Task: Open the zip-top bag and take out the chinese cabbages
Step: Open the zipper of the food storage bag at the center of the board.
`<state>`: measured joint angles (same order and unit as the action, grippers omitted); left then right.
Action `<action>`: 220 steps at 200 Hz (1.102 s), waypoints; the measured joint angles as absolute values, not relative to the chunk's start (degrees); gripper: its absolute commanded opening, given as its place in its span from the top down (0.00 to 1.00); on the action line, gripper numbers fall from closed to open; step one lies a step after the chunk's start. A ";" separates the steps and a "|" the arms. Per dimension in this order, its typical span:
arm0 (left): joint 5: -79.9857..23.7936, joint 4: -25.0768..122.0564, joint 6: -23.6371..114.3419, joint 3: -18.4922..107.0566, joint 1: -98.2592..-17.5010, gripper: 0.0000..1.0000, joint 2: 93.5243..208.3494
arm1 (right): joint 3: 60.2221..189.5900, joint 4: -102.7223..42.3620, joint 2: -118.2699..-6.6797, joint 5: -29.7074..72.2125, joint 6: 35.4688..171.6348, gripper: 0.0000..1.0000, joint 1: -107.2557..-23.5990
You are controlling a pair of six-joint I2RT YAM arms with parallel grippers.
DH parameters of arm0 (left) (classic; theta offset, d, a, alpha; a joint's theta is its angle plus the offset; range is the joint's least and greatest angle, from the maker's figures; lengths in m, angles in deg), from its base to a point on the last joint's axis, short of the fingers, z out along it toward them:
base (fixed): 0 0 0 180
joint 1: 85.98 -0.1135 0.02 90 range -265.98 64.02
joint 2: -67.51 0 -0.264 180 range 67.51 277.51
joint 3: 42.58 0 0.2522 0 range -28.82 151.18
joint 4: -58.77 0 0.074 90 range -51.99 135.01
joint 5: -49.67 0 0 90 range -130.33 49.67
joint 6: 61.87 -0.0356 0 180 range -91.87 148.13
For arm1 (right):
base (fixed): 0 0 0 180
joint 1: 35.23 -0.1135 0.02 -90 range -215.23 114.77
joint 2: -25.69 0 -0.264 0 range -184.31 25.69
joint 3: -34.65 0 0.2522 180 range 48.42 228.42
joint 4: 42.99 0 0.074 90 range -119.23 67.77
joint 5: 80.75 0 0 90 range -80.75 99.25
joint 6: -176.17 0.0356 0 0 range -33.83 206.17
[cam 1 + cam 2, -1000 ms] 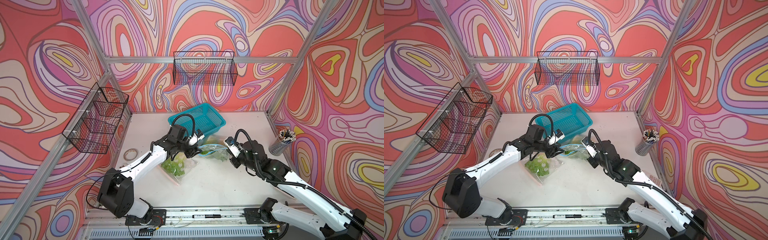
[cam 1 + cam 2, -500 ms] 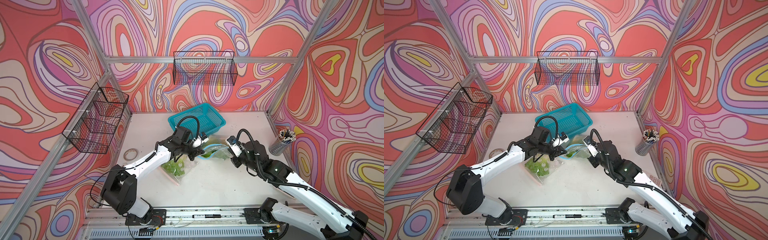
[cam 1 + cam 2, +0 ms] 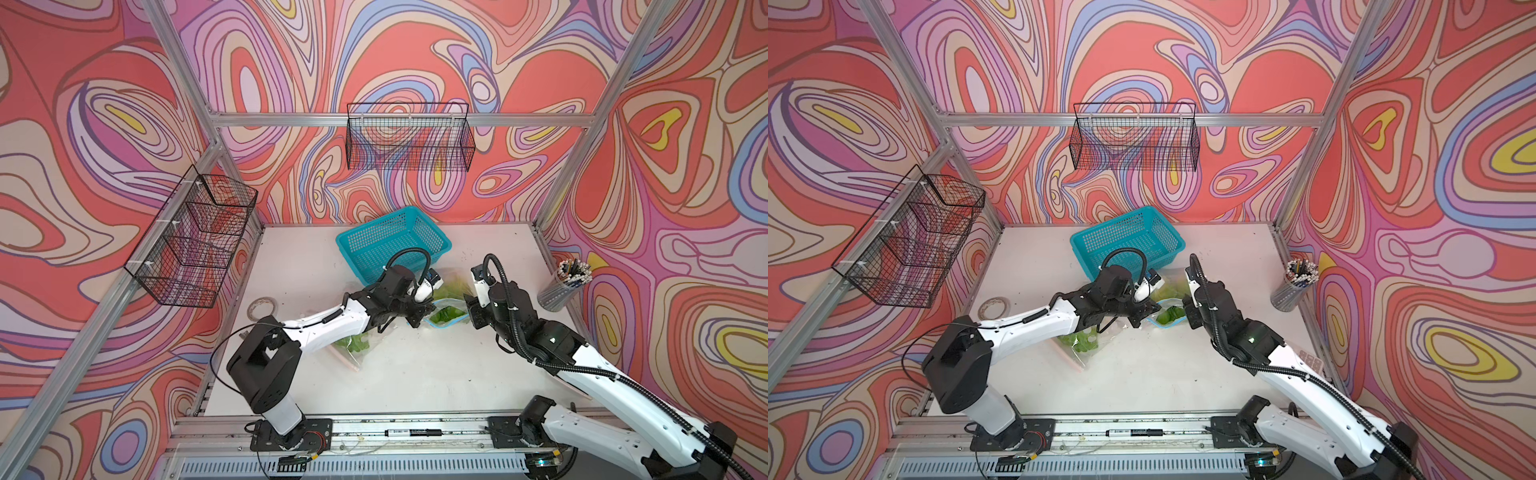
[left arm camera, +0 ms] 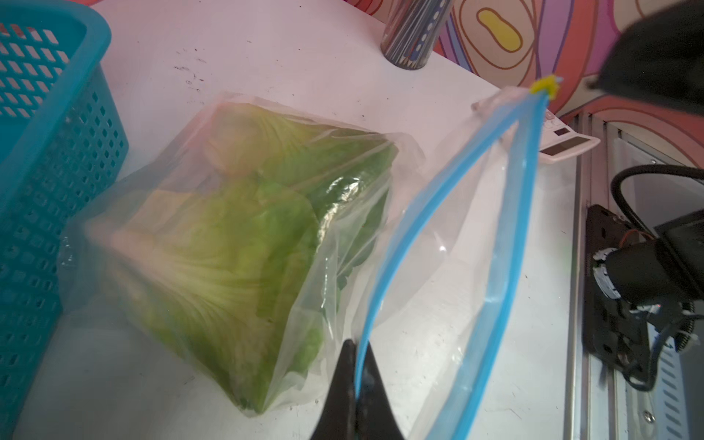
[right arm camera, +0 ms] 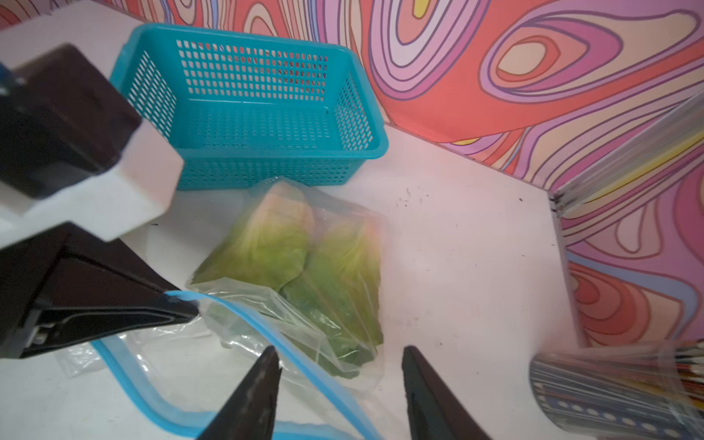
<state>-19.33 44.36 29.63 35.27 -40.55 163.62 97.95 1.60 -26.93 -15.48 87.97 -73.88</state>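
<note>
Between my left pincer (image 4: 356,365) and my right pincer (image 5: 341,352): the zip-top bag (image 5: 266,316) lies on the table (image 5: 457,247), its mouth gaping and its blue zip strip (image 4: 516,198) parted into a loop.
Inside it: two cabbages (image 5: 289,251) show plainly, side by side; a third I cannot make out.
Long axis: pale bases point toward the basket (image 5: 247,38), leafy tips toward the mouth and my right pincer.
Left grip: pinched shut on one lip of the zip strip.
Right grip: jaws well apart, holding nothing, poised over the other lip at the mouth.
Nearer arm: the right, I judge; it is free and faces the opening, so a reach would run along the heads.
In the way: loose film and the near lip lie between my tips and the leaves.
Around: the basket just behind the bag; a pencil cup (image 5: 609,396) by the right wall; a second bag (image 3: 353,343) of greens under my left arm.
</note>
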 measured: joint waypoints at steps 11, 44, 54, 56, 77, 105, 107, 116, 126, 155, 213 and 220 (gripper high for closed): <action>-20.23 45.04 31.03 36.32 -40.27 1.00 165.26 | 97.95 2.45 -26.34 -15.94 89.83 0.42 -73.88; -23.99 45.63 32.97 41.50 -38.10 1.00 168.54 | 95.00 0.79 -21.36 -13.79 96.65 0.45 -73.88; -25.17 45.98 33.30 42.42 -36.99 1.00 168.76 | 92.99 -0.39 -20.00 -12.37 99.18 0.46 -73.88; -25.47 46.09 33.32 42.57 -36.72 1.00 168.76 | 92.53 -0.59 -19.78 -12.05 99.71 0.46 -73.88; -27.92 46.99 33.56 42.79 -34.74 1.00 168.76 | 88.38 -3.08 -19.13 -8.57 103.97 0.47 -73.88; -30.39 47.12 33.39 42.75 -33.14 1.00 168.76 | 85.12 -5.94 -20.64 -5.75 107.40 0.52 -73.88; -30.63 47.12 33.32 42.73 -33.05 1.00 168.76 | 85.01 -6.22 -20.79 -5.62 107.51 0.53 -73.88; -31.44 47.29 33.19 42.51 -32.72 1.00 168.72 | 84.75 -7.14 -21.44 -5.23 107.97 0.56 -73.88; -32.16 47.51 32.93 41.94 -32.48 1.00 168.45 | 84.75 -8.39 -22.19 -5.03 108.56 0.58 -73.86; -33.69 48.32 32.84 39.73 -32.00 1.00 167.10 | 84.75 -11.10 -23.78 -5.16 108.84 0.62 -73.88; -35.53 49.15 32.84 38.14 -30.50 1.00 165.18 | 84.75 -13.87 -26.06 -5.69 108.69 0.72 -73.86; -35.68 49.17 32.84 38.01 -30.39 1.00 164.98 | 84.75 -14.03 -26.54 -5.88 108.71 0.72 -73.81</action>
<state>-35.68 49.17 32.84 38.01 -30.39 164.98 84.75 -14.03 -26.54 -5.88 108.71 -73.81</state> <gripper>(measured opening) 0.047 0.286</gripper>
